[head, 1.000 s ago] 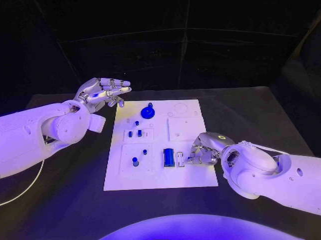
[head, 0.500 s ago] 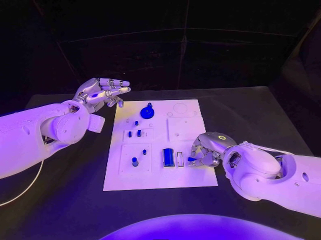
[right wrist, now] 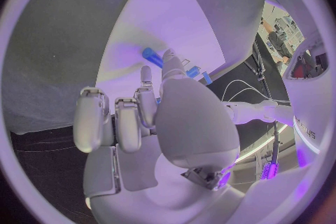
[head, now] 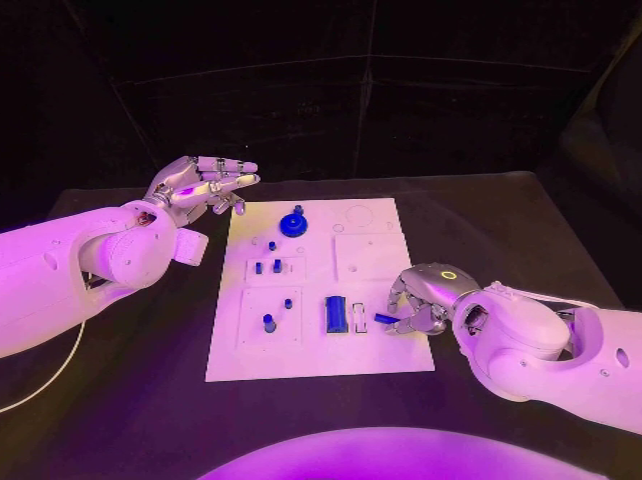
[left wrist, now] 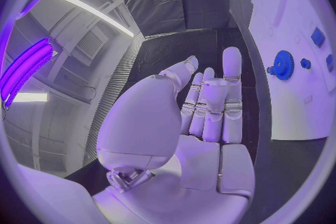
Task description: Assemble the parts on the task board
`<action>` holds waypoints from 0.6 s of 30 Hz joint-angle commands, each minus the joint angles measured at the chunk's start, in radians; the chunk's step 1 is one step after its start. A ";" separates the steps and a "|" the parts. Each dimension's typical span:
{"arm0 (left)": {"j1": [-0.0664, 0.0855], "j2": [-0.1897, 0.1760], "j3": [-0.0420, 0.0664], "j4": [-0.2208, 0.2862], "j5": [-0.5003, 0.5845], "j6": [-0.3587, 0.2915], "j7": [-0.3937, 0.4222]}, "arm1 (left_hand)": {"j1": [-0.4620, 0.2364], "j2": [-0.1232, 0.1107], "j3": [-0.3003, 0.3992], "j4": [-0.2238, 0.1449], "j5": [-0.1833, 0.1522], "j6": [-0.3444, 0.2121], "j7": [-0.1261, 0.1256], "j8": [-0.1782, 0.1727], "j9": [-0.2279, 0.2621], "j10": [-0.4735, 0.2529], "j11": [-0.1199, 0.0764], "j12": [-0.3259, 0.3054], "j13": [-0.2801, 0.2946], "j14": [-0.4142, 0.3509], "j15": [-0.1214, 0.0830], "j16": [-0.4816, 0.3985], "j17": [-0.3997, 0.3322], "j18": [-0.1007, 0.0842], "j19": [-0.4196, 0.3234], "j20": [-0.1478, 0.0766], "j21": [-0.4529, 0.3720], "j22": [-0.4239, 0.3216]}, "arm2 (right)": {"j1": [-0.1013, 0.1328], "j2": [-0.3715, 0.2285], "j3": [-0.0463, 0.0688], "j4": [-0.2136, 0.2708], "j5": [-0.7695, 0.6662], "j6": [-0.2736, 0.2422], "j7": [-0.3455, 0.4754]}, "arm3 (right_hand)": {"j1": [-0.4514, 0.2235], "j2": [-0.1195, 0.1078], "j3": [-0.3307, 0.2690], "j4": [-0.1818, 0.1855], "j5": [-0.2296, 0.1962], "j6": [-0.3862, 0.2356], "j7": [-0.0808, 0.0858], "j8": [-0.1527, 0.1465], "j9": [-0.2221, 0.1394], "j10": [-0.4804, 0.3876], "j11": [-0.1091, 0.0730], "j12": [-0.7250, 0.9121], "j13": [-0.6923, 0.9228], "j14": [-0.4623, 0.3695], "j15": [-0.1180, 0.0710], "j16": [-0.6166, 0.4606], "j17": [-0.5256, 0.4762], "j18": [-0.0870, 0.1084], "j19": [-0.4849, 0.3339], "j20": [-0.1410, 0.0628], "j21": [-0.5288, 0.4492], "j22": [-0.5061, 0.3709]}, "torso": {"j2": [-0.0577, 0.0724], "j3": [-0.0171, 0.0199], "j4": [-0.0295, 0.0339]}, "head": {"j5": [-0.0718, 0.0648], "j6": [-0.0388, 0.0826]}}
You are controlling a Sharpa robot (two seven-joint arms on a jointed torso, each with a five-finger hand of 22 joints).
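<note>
The white task board [head: 382, 352] lies in the middle of the table. A blue gear [head: 294, 224] stands at its far end, also seen as the gear [left wrist: 283, 64] from the left wrist. A blue block [head: 336, 313] stands next to a narrow slot [head: 359, 318], and several small blue pegs [head: 269, 323] stand on the board's left half. My right hand [head: 416, 300] rests at the board's right edge and pinches a small blue part [head: 386, 319], [right wrist: 150, 56] at its fingertips. My left hand [head: 206, 184] hovers open beyond the board's far left corner, fingers [left wrist: 213, 101] straight.
The black table [head: 523, 230] spreads around the board on all sides. A white cable [head: 33, 385] trails over its left side. My left forearm [head: 62, 270] lies along the table left of the board.
The right hand has turned slightly at the board's right edge, and a small blue part now shows at its fingertips. The left hand has stayed put.
</note>
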 commanded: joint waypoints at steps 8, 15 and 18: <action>0.001 -0.002 0.000 0.002 0.003 0.011 0.002 | -0.008 0.002 -0.002 -0.002 0.003 -0.007 0.003 0.003 0.001 -0.008 0.001 0.004 -0.001 -0.002 0.004 0.006 -0.001 0.007 0.001 0.009 -0.006 -0.001 | 0.001 0.016 0.000 -0.019 -0.032 0.073 0.006 | 0.044 0.043 0.027 -0.010 0.056 0.004 -0.003 -0.006 -0.003 -0.004 -0.003 0.002 -0.007 0.081 0.005 -0.005 0.152 -0.002 -0.002 0.005 -0.003 0.003 | 0.000 -0.0007 0.0025 | 0.000 0.000; 0.001 -0.002 0.000 0.003 0.003 0.012 0.002 | -0.008 0.002 -0.002 -0.002 0.003 -0.007 0.003 0.003 0.001 -0.008 0.001 0.004 -0.001 -0.002 0.004 0.006 -0.001 0.007 0.001 0.009 -0.006 -0.001 | 0.001 0.034 0.000 -0.028 -0.026 0.083 0.006 | 0.051 0.066 0.045 -0.007 0.053 0.012 -0.006 -0.010 -0.007 -0.003 -0.005 0.006 -0.006 0.082 0.004 -0.003 0.156 -0.003 0.000 0.004 -0.001 0.007 | 0.001 0.0001 0.0016 | 0.003 -0.001; 0.001 -0.002 0.000 0.003 0.003 0.012 0.001 | -0.008 0.002 -0.002 -0.002 0.003 -0.007 0.003 0.003 0.001 -0.008 0.001 0.004 -0.001 -0.002 0.004 0.006 -0.001 0.007 0.001 0.009 -0.006 -0.001 | 0.001 0.039 0.000 -0.030 -0.024 0.095 0.006 | 0.056 0.074 0.053 -0.008 0.057 0.019 -0.009 -0.011 -0.008 -0.001 -0.008 0.008 -0.005 0.082 0.002 -0.002 0.158 -0.003 0.002 0.003 0.001 0.011 | 0.000 0.0000 0.0008 | 0.003 -0.002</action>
